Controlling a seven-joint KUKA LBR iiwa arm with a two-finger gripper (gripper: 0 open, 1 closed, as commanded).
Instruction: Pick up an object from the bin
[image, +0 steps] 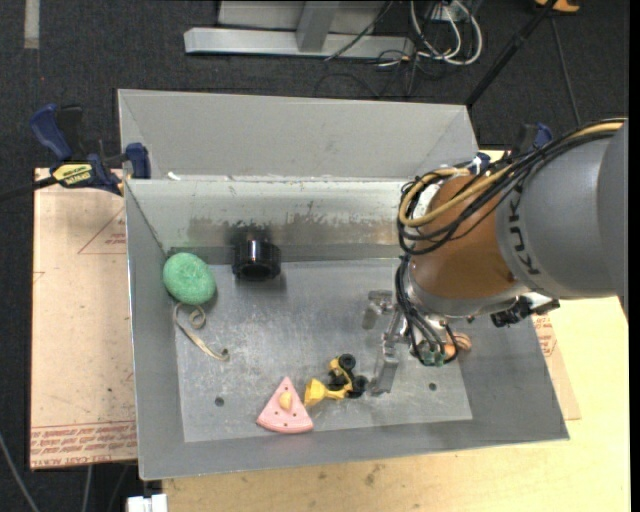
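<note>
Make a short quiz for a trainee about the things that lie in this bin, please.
1. True or false: the green oval lump lies in the left part of the bin.
2. Which thing is nearest to the gripper? A) black cylinder B) yellow-and-black toy C) green oval lump
3. Fill in: the black cylinder stands close to the bin's ___ wall.
Key: 1 true; 2 B; 3 back.

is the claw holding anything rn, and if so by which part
Cannot tell. The claw sits low, right beside the small yellow-and-black toy, but no grip on it is visible.
</note>
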